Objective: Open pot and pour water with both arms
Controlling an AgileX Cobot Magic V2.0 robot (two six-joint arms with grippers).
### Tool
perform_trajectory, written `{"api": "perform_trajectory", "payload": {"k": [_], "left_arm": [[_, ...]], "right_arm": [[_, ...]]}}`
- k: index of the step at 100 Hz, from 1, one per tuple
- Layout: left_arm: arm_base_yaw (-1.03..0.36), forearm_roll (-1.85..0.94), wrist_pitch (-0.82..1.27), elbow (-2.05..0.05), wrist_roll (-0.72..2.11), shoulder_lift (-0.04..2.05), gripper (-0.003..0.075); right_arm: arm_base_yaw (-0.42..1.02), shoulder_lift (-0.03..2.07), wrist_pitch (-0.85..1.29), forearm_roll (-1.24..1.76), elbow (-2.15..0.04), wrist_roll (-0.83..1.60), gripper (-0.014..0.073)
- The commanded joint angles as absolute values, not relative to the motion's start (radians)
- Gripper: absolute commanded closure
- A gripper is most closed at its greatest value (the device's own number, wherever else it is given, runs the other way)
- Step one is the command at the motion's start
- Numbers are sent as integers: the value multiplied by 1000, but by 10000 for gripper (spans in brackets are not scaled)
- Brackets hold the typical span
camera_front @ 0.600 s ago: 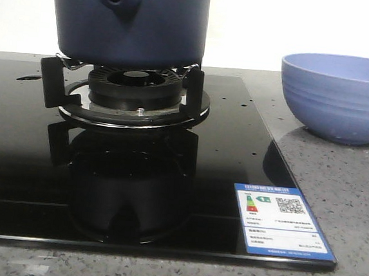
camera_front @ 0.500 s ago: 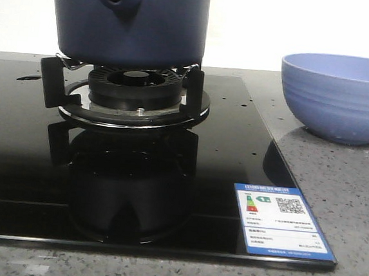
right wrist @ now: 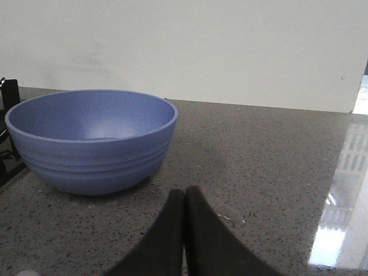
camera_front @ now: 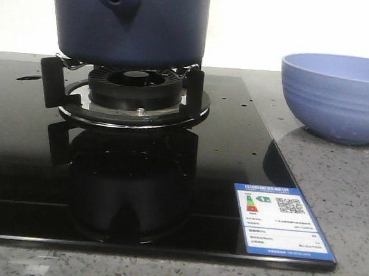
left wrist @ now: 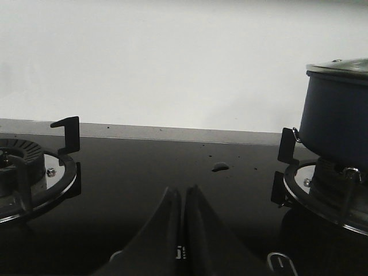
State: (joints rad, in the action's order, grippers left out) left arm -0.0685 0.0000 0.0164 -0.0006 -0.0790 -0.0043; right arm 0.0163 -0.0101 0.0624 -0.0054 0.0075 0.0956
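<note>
The dark navy pot (camera_front: 133, 20) stands on the gas burner's black supports (camera_front: 136, 88), its stubby handle with a round hole facing me. In the left wrist view the pot (left wrist: 336, 118) shows at the side with a lid on its rim (left wrist: 338, 65). My left gripper (left wrist: 182, 192) is shut and empty, low over the black glass hob, apart from the pot. My right gripper (right wrist: 184, 194) is shut and empty over the grey counter, close to the periwinkle ribbed bowl (right wrist: 92, 138). Neither gripper shows in the front view.
The periwinkle bowl (camera_front: 338, 96) stands on the speckled counter right of the hob (camera_front: 27, 163). A blue energy label (camera_front: 282, 221) is stuck on the hob's front right corner. A second burner (left wrist: 26, 169) shows in the left wrist view. A white wall runs behind.
</note>
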Motion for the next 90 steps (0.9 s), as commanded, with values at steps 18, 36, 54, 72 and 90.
{"api": "perform_trajectory", "payload": {"k": [18, 36, 54, 72, 90], "left_arm": [[-77, -7, -65, 32, -84, -32, 741], [-77, -7, -65, 32, -84, -32, 741], [-77, -7, -65, 32, -84, -32, 741], [-77, -119, -66, 32, -84, -32, 741], [-77, -167, -66, 32, -84, -32, 741]], "right_arm": [[11, -27, -13, -17, 34, 98, 657], [11, -27, -13, -17, 34, 98, 657], [11, -27, -30, 0, 34, 98, 657], [11, -27, -32, 154, 34, 98, 657], [11, -27, -32, 360, 34, 98, 657]]}}
